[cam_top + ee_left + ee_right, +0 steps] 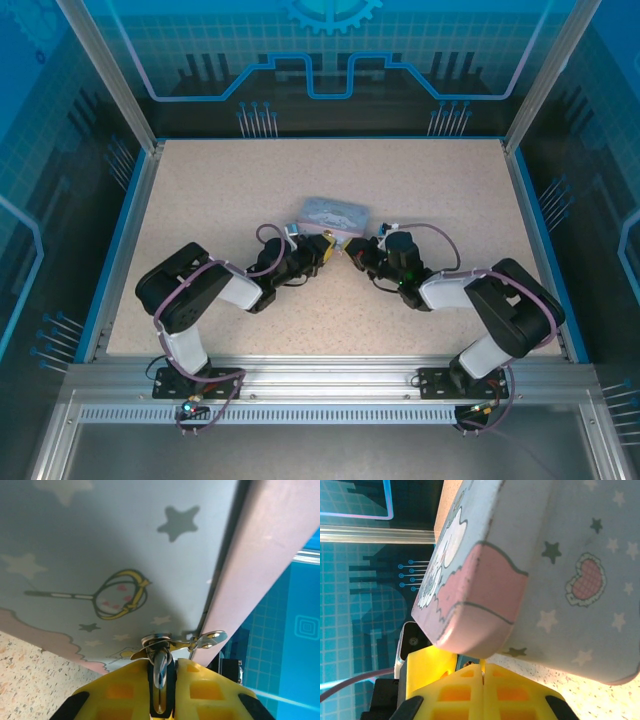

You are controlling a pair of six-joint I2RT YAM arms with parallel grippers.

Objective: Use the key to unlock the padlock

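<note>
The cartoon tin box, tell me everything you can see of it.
The tin box is a pastel blue, round-cornered painted-metal case with pink cloud edging, stars, a heart and a wand drawing. It lies flat and closed on the table, a silver hasp on its near side. The left gripper pinches what looks like the padlock at that hasp; the right gripper sits shut by a corner.

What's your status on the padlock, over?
Left gripper shut on padlock at hasp of tin. Right gripper shut by tin corner; key grip unclear. Nothing blocking.

Black-and-white arms trail purple cables to yellow fingers
</note>
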